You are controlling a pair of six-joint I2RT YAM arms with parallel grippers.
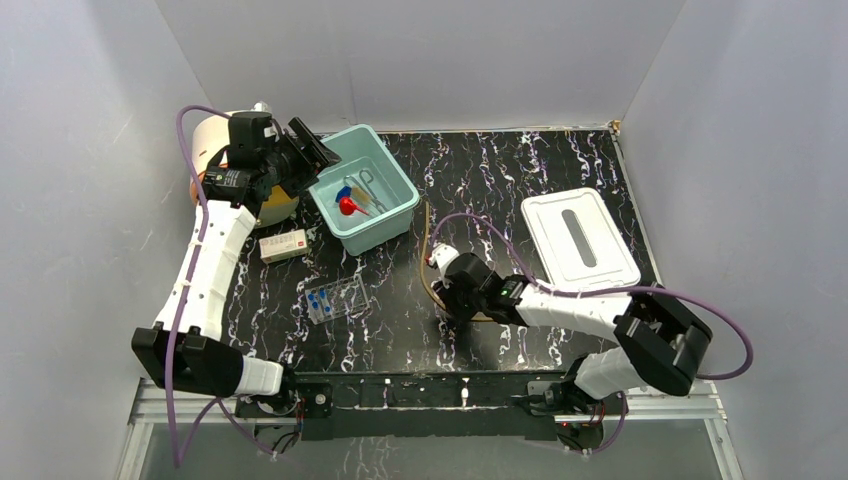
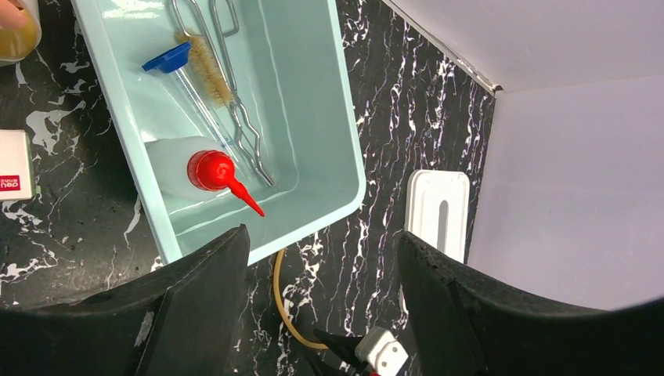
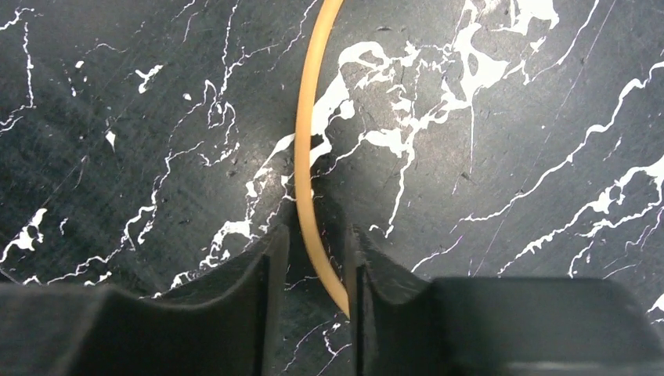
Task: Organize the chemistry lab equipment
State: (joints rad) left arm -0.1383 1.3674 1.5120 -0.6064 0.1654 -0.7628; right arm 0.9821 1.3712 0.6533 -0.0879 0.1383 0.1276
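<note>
A teal bin [image 1: 392, 222] at the back left holds a red-nozzled white squeeze bottle [image 2: 210, 169], a clear measuring cylinder with a blue base [image 2: 167, 59], metal tongs [image 2: 239, 117] and a bristle brush [image 2: 207, 67]. My left gripper [image 2: 322, 243] hangs open above the bin's left side with nothing between its fingers. Amber tubing [image 1: 427, 235] lies on the black marble table to the right of the bin. My right gripper [image 3: 317, 235] is down at the table, open, with the amber tubing [image 3: 307, 141] running between its fingers and against the right one. Blue-capped vials in a clear rack [image 1: 335, 298] lie near the front left.
A white lid [image 1: 580, 238] lies at the right. A small white and red box [image 1: 283, 245] sits left of the rack. The cream-and-orange drum [image 1: 212, 140] stands behind my left arm. Grey walls close in the table on three sides.
</note>
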